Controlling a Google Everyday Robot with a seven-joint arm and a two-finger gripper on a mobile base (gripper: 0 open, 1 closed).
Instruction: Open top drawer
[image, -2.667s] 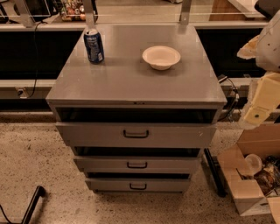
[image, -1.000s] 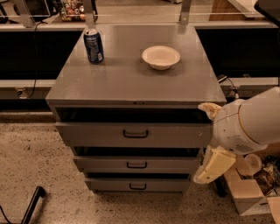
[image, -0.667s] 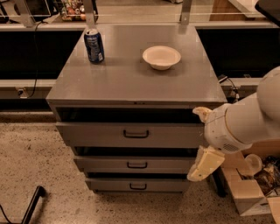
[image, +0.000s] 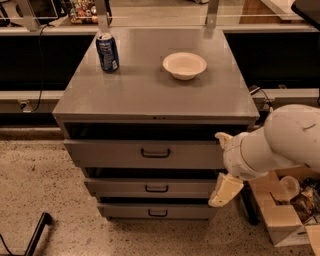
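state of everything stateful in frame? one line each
top drawer: near shut, interior hidden, handle untouched
middle drawer: near shut
bottom drawer: near shut
soda can: upright on cabinet top
bowl: upright, looks empty
gripper: open, empty, by the top drawer's right end

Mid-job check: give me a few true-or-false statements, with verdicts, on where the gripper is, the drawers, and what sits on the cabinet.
1. The gripper hangs open by the right end of the top drawer, away from its handle. True.
2. The soda can stands at the right rear of the cabinet top. False: it stands at the left rear.
3. The bowl lies inside the top drawer. False: it sits on the cabinet top, right of the can.
4. The top drawer's handle is a dark bar centred on its front. True.
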